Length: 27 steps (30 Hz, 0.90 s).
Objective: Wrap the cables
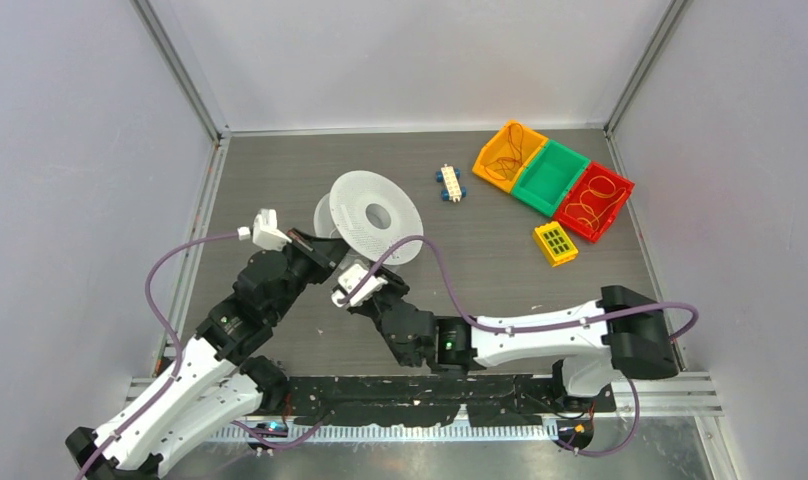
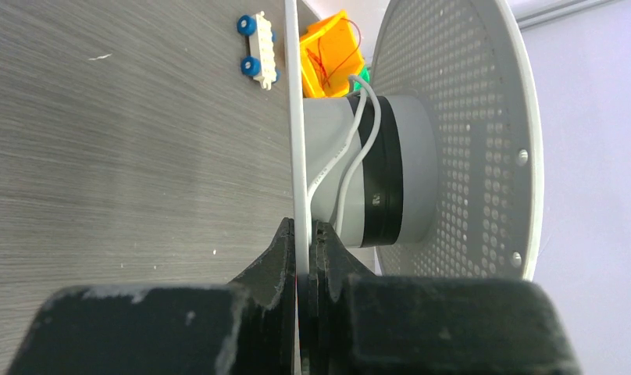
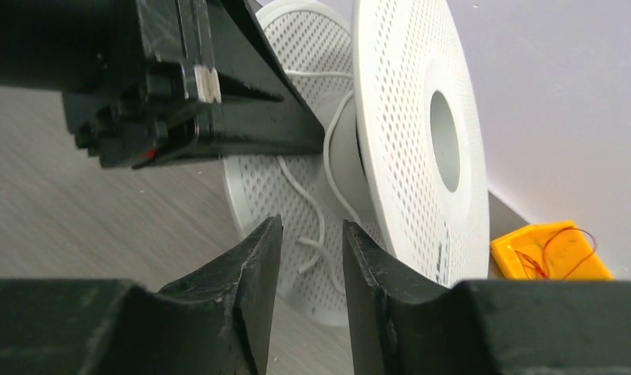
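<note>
cables (image 2: 351, 152): thin white cord, wrapped in a couple of loose turns round the grey hub of a white perforated spool (image 2: 468, 141), between its two flanges, crossing a black band on that hub. in the right wrist view, the same cord (image 3: 312, 211) curling off the hub in a slack loop against the inner face of the far flange. too thin to make out from the top camera.

spool (image 1: 375, 215) near the middle of the grey wood-grain counter (image 1: 280, 170), tilted, one round face with its centre hole turned up toward the top camera. cannot tell whether touching the counter.

left tool (image 2: 301, 234): clamped tight on the thin rim of one flange, one finger on each face, no gap showing. seen from above, left tool (image 1: 315, 250) at the spool's left edge.

right tool (image 3: 312, 230): fingers parted to a narrow gap, nothing pinched between them, pointed at the slack loop and the lower part of the flanges, close to the spool but not touching it. from above, right tool (image 1: 355, 285) just below the spool, beside the left one.

far right of the counter: orange bin (image 1: 507, 155), green bin (image 1: 550, 177) and red bin (image 1: 595, 205) touching in a slanted row, thin wire coils in the orange and red ones. small yellow block (image 1: 555, 243) with green cells just in front of the row. white piece with blue wheels (image 1: 450, 183) between spool and bins, apart from both.
</note>
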Available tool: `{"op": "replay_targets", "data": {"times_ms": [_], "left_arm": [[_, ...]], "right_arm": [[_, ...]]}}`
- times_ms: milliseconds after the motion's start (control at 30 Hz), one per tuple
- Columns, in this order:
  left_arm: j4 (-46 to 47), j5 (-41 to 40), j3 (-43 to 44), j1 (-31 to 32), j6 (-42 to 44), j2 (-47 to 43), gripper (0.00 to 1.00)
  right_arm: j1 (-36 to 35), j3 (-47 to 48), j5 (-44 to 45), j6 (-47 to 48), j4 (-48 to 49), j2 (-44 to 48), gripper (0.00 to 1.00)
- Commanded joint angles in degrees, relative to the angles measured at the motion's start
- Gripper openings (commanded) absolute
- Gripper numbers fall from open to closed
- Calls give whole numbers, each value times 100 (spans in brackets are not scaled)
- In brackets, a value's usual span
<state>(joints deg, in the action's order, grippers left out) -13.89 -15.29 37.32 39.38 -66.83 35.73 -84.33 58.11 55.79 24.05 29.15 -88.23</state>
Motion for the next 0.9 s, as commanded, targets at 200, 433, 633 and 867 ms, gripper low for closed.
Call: {"op": "replay_targets", "data": {"times_ms": [200,433,633,867], "left_arm": [[315,-34,382,10,250,-85,0],[294,529,495,-207,870,113,0],[1125,2786,262,-1366,1352,463,0],[1762,4993,186,-2771,1297,1762,0]], "right_arm": [[-242,-641,-990,-998,-1403,1791,55],[-263,-1273,-3080,-2275,-2656,3509,56],[-259,-1661,-3040,-2785,-2860,4645,53],[-260,-1977,-2011,-2944,-3103,5146,54]]}}
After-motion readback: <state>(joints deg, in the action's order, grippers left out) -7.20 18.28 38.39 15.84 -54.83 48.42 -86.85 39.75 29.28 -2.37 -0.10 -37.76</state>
